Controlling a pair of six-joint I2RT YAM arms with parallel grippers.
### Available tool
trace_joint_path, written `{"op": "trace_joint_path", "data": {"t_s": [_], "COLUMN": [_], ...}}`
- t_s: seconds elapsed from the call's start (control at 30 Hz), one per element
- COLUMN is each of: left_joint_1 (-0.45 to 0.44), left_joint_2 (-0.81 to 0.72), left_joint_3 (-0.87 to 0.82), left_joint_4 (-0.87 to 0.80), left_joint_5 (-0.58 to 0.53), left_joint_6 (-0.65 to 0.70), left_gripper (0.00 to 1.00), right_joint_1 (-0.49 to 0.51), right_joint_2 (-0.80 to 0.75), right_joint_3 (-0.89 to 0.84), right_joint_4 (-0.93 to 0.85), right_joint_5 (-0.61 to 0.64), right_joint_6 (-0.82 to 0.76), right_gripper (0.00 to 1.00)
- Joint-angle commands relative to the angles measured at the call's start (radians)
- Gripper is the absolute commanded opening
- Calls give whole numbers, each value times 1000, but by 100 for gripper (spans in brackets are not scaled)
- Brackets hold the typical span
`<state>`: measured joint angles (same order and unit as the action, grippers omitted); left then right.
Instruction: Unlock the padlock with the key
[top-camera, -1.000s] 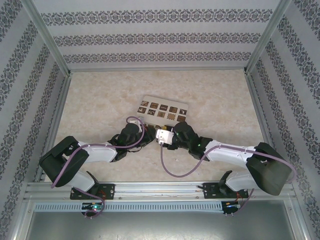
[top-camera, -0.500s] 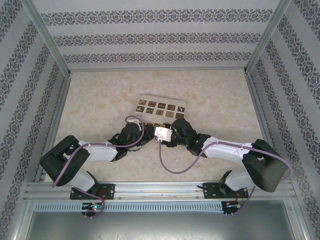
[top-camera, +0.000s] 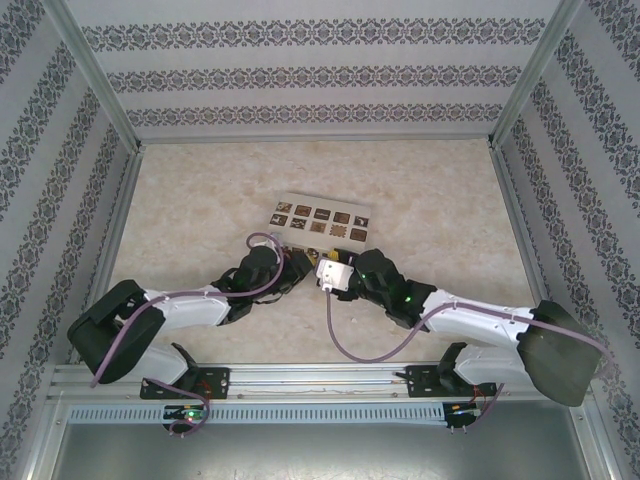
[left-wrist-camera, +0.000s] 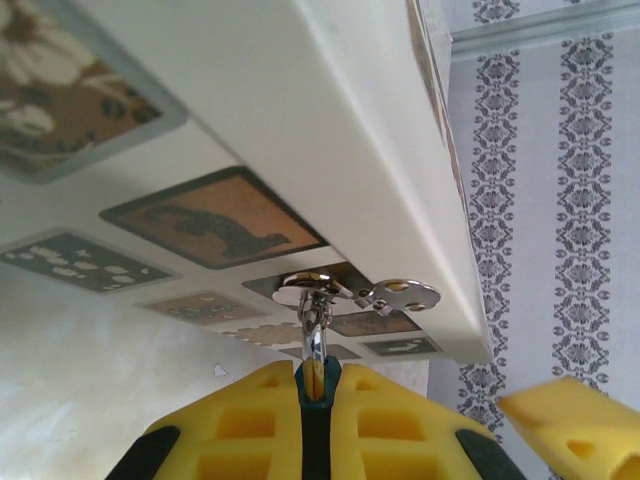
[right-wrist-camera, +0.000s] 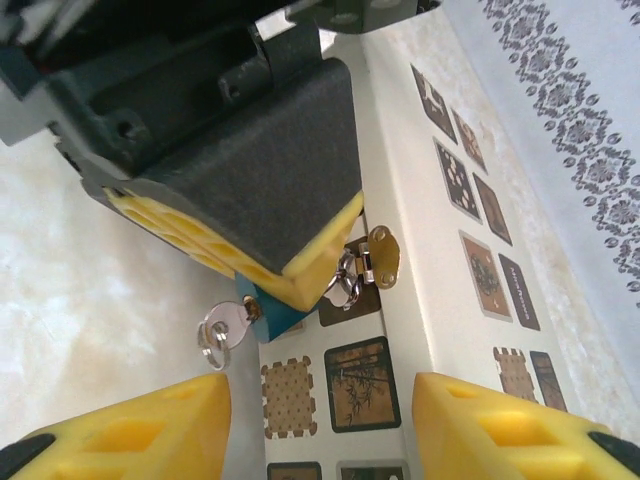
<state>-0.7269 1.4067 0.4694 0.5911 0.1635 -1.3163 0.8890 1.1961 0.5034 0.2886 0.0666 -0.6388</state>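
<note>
Padlock: the tiny blue padlock (right-wrist-camera: 272, 312) sits centre-frame in the right wrist view, hanging against the white box (right-wrist-camera: 395, 150). Its shackle (left-wrist-camera: 315, 335) is threaded through the metal hasp (right-wrist-camera: 381, 252) on the box's side.
Left tool (left-wrist-camera: 313, 400): its yellow pads are pressed together on the padlock body, steadying it.
Key (right-wrist-camera: 225, 328): small and silver with a ring, left of centre; it appears seated in the padlock's base, head pointing out to the lower left.
Right tool (right-wrist-camera: 320, 430): fingers spread and gripping nothing, at the lower edge of its view, with the key just ahead of them.
Bench (top-camera: 200, 200): both arms meet mid-frame, just below the box.
Handling: probably light, rigid and slick metal. The thin key head could slip or twist out of soft pads.
Where to grip: pinch the key's flat head across its faces, clear of the ring, and turn it while the body is held.
Risk: tugging may drag the box.
</note>
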Motion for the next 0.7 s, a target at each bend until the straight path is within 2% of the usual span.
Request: {"op": "trace_joint_path", "data": {"t_s": [0.0, 0.67], "left_joint_1": [-14, -15], "left_joint_2": [-44, -40], "left_joint_3": [38, 50], "left_joint_4": [-37, -32], "left_joint_5": [-48, -33], "left_joint_6": [-38, -101], "left_gripper": [0, 0], "right_joint_1": [31, 85], "right_joint_2": [-8, 173], "right_joint_3": [-13, 68], "right_joint_4": [18, 100], "right_joint_5": [53, 71], "right_joint_6": [36, 37], "right_gripper": [49, 26]}}
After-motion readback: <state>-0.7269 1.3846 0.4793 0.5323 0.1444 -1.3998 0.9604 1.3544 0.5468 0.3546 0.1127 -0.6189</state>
